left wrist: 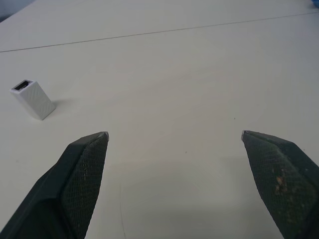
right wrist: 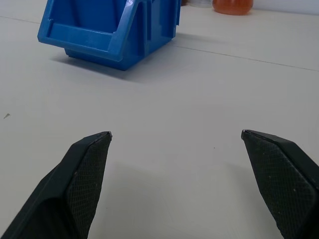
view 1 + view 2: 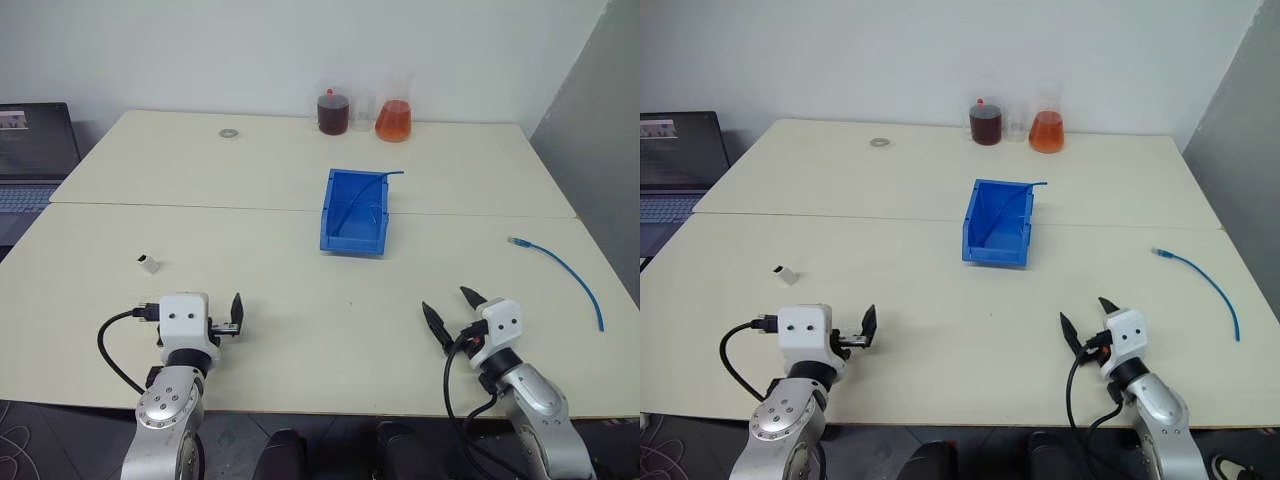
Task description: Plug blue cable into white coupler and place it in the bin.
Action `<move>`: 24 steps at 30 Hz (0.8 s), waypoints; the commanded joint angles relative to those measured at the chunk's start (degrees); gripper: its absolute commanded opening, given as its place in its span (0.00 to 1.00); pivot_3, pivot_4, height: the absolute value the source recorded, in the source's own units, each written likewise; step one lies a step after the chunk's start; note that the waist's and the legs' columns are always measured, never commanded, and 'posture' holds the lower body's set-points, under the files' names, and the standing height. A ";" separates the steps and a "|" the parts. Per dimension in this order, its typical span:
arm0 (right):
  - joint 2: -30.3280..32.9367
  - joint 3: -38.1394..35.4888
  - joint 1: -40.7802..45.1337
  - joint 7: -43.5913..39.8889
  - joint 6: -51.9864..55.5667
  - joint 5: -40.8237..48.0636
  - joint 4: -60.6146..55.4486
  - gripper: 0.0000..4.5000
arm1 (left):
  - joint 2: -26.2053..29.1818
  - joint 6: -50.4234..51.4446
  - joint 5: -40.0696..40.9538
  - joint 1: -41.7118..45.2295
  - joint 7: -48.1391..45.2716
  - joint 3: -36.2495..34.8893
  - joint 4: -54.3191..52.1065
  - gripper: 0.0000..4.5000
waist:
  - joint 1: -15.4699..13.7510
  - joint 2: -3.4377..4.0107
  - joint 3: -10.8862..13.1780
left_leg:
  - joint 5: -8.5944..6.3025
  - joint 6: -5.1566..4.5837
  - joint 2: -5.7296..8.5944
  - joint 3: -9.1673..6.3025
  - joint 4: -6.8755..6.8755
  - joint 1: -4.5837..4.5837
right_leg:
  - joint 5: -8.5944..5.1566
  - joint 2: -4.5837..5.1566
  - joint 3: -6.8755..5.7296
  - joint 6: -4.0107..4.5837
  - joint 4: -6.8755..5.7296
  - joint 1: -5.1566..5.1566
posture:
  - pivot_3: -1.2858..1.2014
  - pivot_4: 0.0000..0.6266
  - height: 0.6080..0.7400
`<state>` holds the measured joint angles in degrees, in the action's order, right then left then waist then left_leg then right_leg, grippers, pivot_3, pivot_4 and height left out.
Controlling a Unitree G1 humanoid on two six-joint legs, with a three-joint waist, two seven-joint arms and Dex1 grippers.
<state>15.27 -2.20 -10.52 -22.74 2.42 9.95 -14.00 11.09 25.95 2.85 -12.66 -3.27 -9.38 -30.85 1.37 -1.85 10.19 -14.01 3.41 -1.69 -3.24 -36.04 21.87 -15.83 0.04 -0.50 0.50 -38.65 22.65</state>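
1. Both grippers hover low over the near edge of the table (image 3: 300,330), jaws spread wide and holding nothing; judging by that, no pickup has begun.
2. The left gripper (image 3: 232,318) is nearest the white coupler (image 3: 149,263), which stands alone at about 10 o'clock from it, near but apart, its dark socket facing up in the left wrist view (image 1: 33,99).
3. The right gripper (image 3: 452,310) has the blue cable (image 3: 565,270) at about 2 o'clock, well apart, lying loose in a curve by the table's right edge, one clear plug toward the middle.
4. The bin (image 3: 355,212) sits mid-table at 12 o'clock between the arms, lip facing the robot, likely for an easy drop-in; a thin blue strand lies over its far rim.
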 commanded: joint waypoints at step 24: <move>0.43 -0.34 1.61 -0.07 -2.59 -0.26 0.80 0.99 | 1.41 -7.40 5.37 -3.72 -7.78 -1.46 -0.32 1.00 | 0.03 0.02 0.01 | 0.00 0.00 -0.01 0.01 0.00 0.00 | -0.03 0.00 0.00 0.06 -0.02 0.01 | 0.52 0.24 1.00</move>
<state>15.35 -1.97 -9.45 -22.60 1.53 9.61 -12.19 11.61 20.30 6.84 -16.47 -9.48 -10.90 -28.62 1.40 -1.83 10.21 -14.01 3.41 -1.70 -3.23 -36.04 21.86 -15.86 0.04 -0.51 0.56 -38.67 22.66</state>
